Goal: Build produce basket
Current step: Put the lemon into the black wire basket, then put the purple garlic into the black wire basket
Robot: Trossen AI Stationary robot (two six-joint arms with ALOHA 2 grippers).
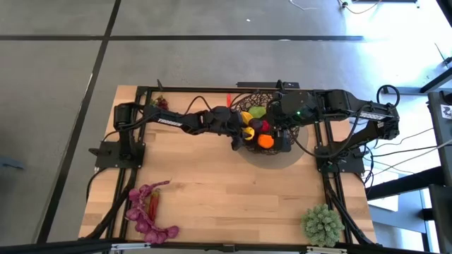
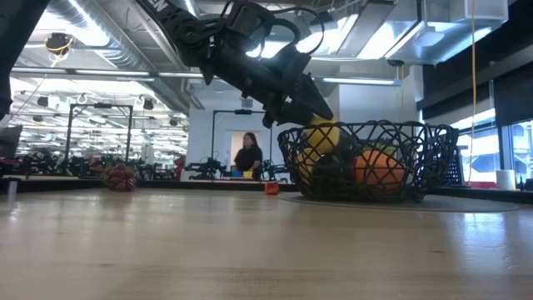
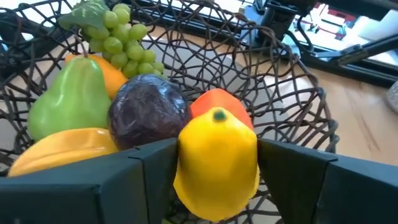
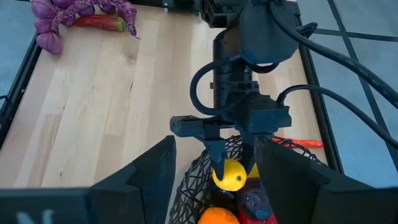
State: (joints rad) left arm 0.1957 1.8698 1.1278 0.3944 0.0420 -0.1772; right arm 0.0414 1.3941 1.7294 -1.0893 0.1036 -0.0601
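Two dark robot arms meet over a wooden table. Nearest the front edge lie purple onions with a red chilli on the left, and a spiky pale green plant ball on the right. Farther back, right of centre, stands the dark woven basket, holding an orange, green pear, green grapes and a dark purple fruit. The left gripper pinches a yellow lemon over the basket's rim. The right gripper hovers above the basket, jaws spread, empty.
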